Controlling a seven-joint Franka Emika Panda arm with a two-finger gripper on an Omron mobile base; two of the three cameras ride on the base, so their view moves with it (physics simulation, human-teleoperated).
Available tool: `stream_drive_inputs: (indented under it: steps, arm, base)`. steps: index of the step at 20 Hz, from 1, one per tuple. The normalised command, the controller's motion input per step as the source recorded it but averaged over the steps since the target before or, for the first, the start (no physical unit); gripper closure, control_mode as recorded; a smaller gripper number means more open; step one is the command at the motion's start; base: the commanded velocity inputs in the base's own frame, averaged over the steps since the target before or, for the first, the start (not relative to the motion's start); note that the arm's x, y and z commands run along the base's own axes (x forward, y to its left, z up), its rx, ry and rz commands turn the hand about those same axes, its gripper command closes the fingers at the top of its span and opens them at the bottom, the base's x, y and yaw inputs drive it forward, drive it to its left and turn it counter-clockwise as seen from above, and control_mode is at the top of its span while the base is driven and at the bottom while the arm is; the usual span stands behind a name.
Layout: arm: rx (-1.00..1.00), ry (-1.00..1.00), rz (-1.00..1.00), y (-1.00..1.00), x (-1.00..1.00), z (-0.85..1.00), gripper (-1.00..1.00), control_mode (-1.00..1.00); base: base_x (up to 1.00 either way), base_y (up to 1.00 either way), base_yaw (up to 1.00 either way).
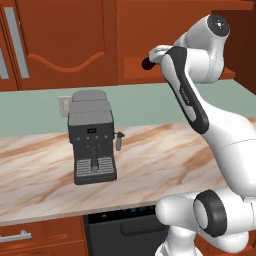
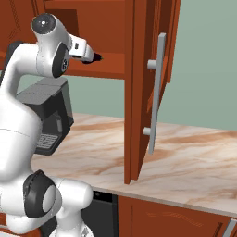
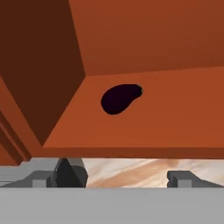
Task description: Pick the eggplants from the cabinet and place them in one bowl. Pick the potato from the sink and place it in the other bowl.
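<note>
The arm is reaching up toward the open cabinet (image 2: 139, 92), and the gripper (image 2: 96, 57) is hovering at the front edge of the lower shelf. Its jaws are standing wide apart and holding nothing — in the hand view the two fingertips (image 3: 70, 173) are sitting far out at either side, with marbled table (image 1: 165, 150) showing between them.

One eggplant (image 3: 119, 98) is lying on the shelf floor straight ahead of the gripper, set back toward the rear wall and well apart from the fingers. It is resting on its side, a dark rounded lump tapering to one end. The shelf around it is looking bare from this angle, and a side wall is cutting off part of the view, so where the second eggplant is I cannot tell.

Judging from this, the task is barely getting under way: the first pick is being lined up, not made. Nothing is being carried, and neither bowl, the sink nor the potato is appearing here. A coffee machine (image 1: 92, 135) is standing on the table below the cabinet. Still to come, by my reading — grasping this eggplant, fetching the other, bowling both, then the potato.
</note>
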Motion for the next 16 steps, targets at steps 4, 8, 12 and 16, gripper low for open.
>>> stream_drive_inputs:
  steps: [4, 8, 12, 16]
  arm:
    - [0.03, 0.00, 0.00, 0.00, 0.16, -0.10, -1.00, -1.00]
    - [0.04, 0.00, 0.00, 0.00, 0.10, -0.18, -1.00, -1.00]
    - [0.02, -0.01, 0.00, 0.00, 0.08, -0.19, -1.00, -1.00]
    - [0.02, -0.02, 0.00, 0.00, 0.10, -0.13, -1.00, -1.00]
  base:
    - [0.00, 0.00, 0.00]
    - [0.00, 0.00, 0.00]
    - [0.00, 0.00, 0.00]
    - [0.00, 0.00, 0.00]
